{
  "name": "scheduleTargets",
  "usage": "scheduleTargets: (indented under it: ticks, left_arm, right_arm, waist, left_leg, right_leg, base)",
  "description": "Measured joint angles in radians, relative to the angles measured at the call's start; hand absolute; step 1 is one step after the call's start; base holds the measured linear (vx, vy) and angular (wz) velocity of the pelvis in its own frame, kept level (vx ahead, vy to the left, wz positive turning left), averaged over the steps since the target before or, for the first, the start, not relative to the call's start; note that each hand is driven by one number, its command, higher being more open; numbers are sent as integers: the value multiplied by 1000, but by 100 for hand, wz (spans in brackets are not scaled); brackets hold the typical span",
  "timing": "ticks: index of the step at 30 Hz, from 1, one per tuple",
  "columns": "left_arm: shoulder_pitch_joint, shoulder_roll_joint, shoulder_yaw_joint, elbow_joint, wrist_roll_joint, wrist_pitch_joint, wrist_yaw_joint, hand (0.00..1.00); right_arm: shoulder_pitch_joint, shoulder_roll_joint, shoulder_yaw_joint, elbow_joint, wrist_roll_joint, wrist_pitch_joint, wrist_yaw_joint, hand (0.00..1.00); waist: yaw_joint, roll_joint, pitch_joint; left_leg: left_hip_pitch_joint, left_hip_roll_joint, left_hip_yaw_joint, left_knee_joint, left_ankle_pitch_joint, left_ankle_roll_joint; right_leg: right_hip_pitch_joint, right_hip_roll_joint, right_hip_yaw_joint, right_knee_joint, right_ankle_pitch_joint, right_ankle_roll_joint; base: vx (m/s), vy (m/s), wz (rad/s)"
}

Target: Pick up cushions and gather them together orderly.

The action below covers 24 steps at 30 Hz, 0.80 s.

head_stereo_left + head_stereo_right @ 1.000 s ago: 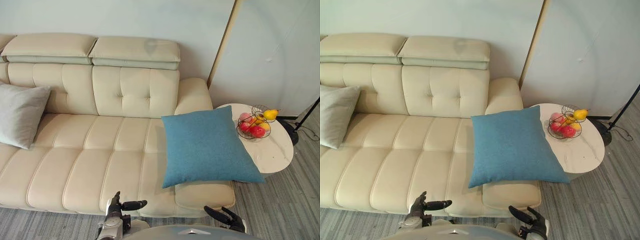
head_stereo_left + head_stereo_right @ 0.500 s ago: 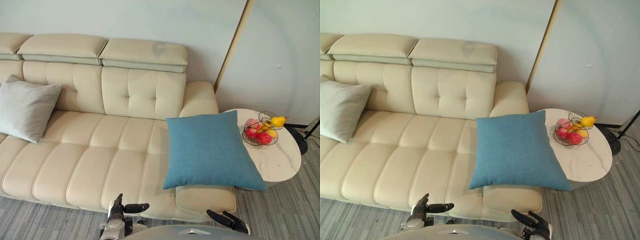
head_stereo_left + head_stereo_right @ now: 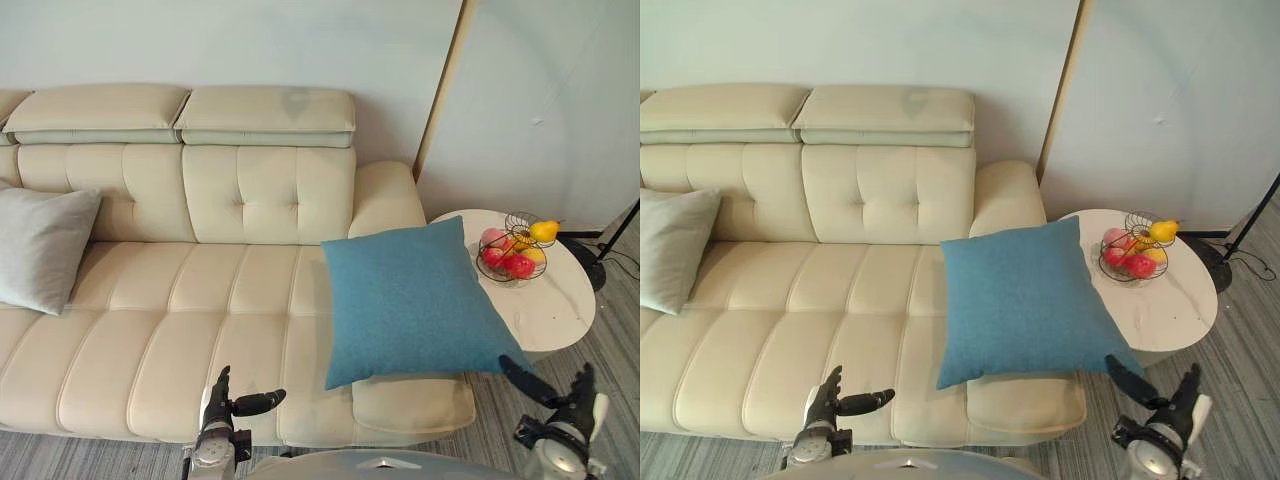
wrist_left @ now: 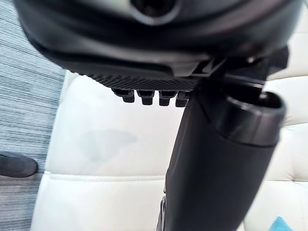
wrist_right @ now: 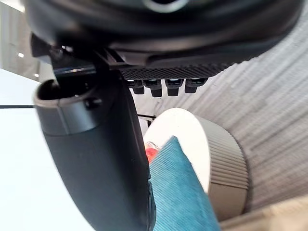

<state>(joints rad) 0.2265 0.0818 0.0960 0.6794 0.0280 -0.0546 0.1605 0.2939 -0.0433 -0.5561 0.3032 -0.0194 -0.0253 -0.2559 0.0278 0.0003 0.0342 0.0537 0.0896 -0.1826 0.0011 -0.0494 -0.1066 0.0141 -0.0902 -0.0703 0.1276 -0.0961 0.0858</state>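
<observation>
Item one, your blue cushion (image 3: 415,300): square, so no long axis to speak of. It lies face up at centre right of the frame, draped over the right-hand end of the cream sofa (image 3: 200,300), across the seat and the armrest. It is turned slightly, with its top edge rising toward the right and its lower right corner jutting past the armrest toward the round white side table (image 3: 560,310). Item two, your grey cushion (image 3: 40,245): at the left edge of the frame, propped upright against the sofa back with one corner pointing up and to the right, well apart from the blue one. Item three, a wire fruit basket (image 3: 512,255) on the table, holding red and yellow fruit. Item four, your left hand (image 3: 220,408): bottom of the frame, left of centre, over the sofa's front edge. Its fingers are straight and pointing up, its thumb is stuck out to the right, and it holds nothing. Item five, your right hand (image 3: 568,412): lower right corner, over the grey striped floor (image 3: 610,370) near the table. It is spread wide, with the thumb reaching up and to the left toward the blue cushion's overhanging corner without touching it, and it too is empty.
</observation>
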Motion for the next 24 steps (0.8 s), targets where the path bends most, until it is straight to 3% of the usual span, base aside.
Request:
scheduleTargets:
  ticks: [9, 16, 24]
  left_arm:
    - [39, 0, -17, -117, -21, -3, -37, 100]
    - [38, 17, -107, -145, -68, -3, -50, 100]
    - [-11, 51, -236, -163, -106, -3, -58, 100]
  right_arm:
    - [-18, -26, -42, -57, -20, 1, -18, 100]
    - [-76, -175, -33, -15, -19, 2, -11, 100]
    - [-181, -283, 115, 95, 7, 2, 36, 100]
  waist:
    - [-25, 4, -10]
    - [-42, 14, -16]
    - [-62, 22, -13]
  left_leg:
    - [5, -2, 33, 6, -17, 11]
    - [-2, -4, 32, 9, -17, 12]
    - [-81, -14, -1, 27, -10, 13]
  right_leg:
    - [-11, 0, 34, -1, -1, 2]
    - [-20, 0, 38, -1, 0, 2]
    - [-75, -7, 12, -11, 13, 5]
  base:
    - [21, 6, -11]
    - [0, 1, -1]
    - [9, 2, 9]
